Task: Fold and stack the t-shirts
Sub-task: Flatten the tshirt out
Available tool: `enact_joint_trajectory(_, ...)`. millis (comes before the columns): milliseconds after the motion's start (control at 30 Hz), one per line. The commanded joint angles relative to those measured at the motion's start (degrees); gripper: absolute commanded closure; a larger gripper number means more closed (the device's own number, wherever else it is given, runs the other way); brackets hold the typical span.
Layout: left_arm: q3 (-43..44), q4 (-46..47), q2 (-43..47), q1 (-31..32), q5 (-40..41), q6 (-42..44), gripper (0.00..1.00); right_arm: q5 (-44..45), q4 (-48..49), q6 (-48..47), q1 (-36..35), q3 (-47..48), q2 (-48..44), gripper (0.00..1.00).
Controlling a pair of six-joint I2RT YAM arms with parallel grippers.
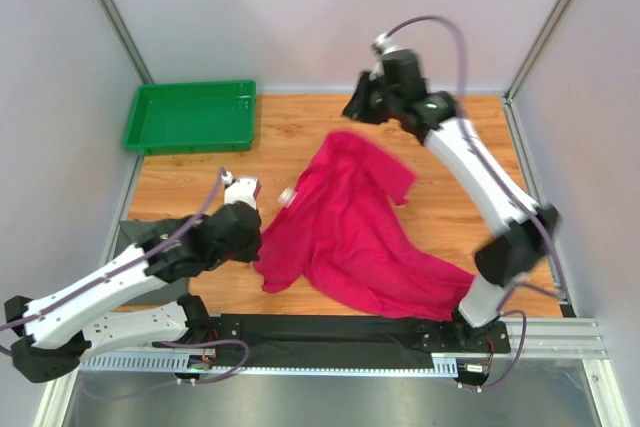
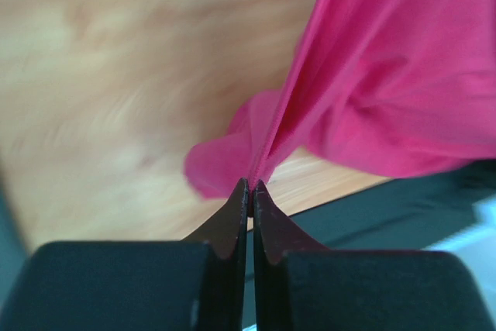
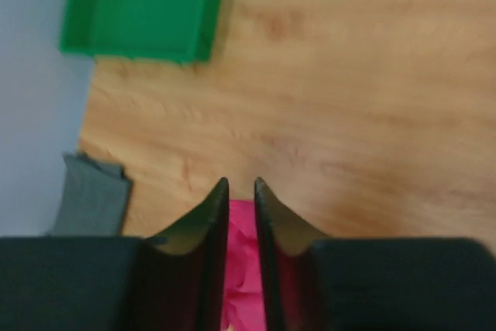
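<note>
The t-shirt (image 1: 350,237) is soft, matt magenta cloth, creased and unprinted; the table (image 1: 450,197) is smooth wood-grain board with a faint sheen; the tray (image 1: 190,117) is slightly glossy green moulded plastic; the walls (image 1: 300,7) are plain matt grey.

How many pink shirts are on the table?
1. The shirt lies crumpled in the middle of the table, one near corner pinched by the left fingers. Another could hide underneath, but none shows.
</note>
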State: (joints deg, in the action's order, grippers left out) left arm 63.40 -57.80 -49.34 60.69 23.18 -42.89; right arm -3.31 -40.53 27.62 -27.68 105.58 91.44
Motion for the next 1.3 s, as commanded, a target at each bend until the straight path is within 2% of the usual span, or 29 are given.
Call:
enact_joint_trajectory(0, -10.99, -16.17, 1.79, -3.46, 6.08, -13.61, 0.76, -10.92, -7.14, 3.06, -2.2, 4.07, 13.38, 0.74)
enact_joint_trajectory(33, -12.93, -17.33, 2.4, -5.21, 6.52, -14.05, 0.69, -10.49, -11.72, 2.71, -2.38, 9.33, 16.11, 0.69)
enact_joint_trajectory(67, -12.34, -18.74, 3.28, -5.14, 7.83, -15.36, 0.64, -8.92, -18.63, 0.62, -2.38, 10.95, 18.92, 0.62)
enact_joint_trajectory(100, -11.37, -19.36, 3.64, -5.14, 8.02, -14.86, 0.59, -7.34, -20.88, -0.62, -2.38, 11.4, 18.95, 0.59)
enact_joint_trajectory(133, -8.84, -19.8, 3.99, -5.14, 8.46, -15.55, 0.5, -5.84, -21.77, -1.68, -2.38, 7.92, 17.82, 0.56)
enact_joint_trajectory(167, -7.08, -20.33, 4.08, -5.14, 8.9, -16.25, 0.32, -3.65, -21.35, -3.34, -2.29, 4.93, 16.07, 0.48)
enact_joint_trajectory(233, -3.73, -15.44, 4.08, -5.14, 8.2, -12.06, 0.25, -2.67, -21.51, -3.88, -1.68, -4.09, 9.66, 0.45)
enact_joint_trajectory(300, -2.23, -6.42, 2.15, -5.14, 4.52, -6.53, 0.22, -2.93, -21.87, -4.15, -0.53, -11.15, 2.98, 0.41)
enact_joint_trajectory(333, -2.31, -2.53, 0.84, -5.14, 2.59, -0.06, 0.21, -2.75, -22.04, -3.89, -0.44, -14.49, 0.87, 0.41)
enact_joint_trajectory(367, -2.49, 1.25, -2.65, -5.14, -1.86, 2.87, 0.18, -2.06, -21.61, -3.54, -0.36, -21.83, -3.5, 0.41)
enact_joint_trajectory(400, -2.49, 6.59, -4.86, -5.14, -3.56, 4.9, 0.18, -1.79, -21.08, -1.62, -0.36, -25.47, -5.64, 0.4)
enact_joint_trajectory(433, -1.53, 8.21, -7.41, -5.14, -4.71, 6.49, 0.18, -0.83, -20.56, 0.05, -0.36, -29.08, -7.75, 0.36)
enact_joint_trajectory(467, -0.91, 9.71, -12.48, -5.23, -6.2, 8.42, 0.19, 1.09, -18.9, 2.16, 0.25, -37.12, -11.51, 0.36)
enact_joint_trajectory(500, -0.47, 13.12, -15.14, -5.31, -7.09, 10.01, 0.2, 2.07, -18.1, 4.18, 0.78, -40.51, -13.11, 0.37)
enact_joint_trajectory(600, 2.51, 17.37, -25.43, -7.77, -11.22, 13.01, 0.27, 6.29, -16.08, 13.66, 4.3, -52.03, -17.86, 0.45)
enact_joint_trajectory(700, 4.8, 16.33, -35.54, -10.84, -12.71, 12.58, 0.33, 7.26, -11.95, 16.32, 6.06, -58.79, -21.47, 0.51)
enact_joint_trajectory(833, 9.11, 15.08, -46.87, -15.94, -14.57, 12.31, 0.36, 11.3, -10.54, 18.09, 6.76, -60.84, -20.0, 0.51)
enact_joint_trajectory(1067, 14.11, 16.66, -57.61, -21.39, -17.64, 13.45, 0.36, 12.89, -5.18, 20.19, 8.96, -61.64, -11.91, 0.48)
enact_joint_trajectory(1267, 20.78, 16.41, -66.14, -25.61, -19.14, 16.96, 0.36, 14.65, -0.6, 20.2, 14.32, -58.75, -2.95, 0.48)
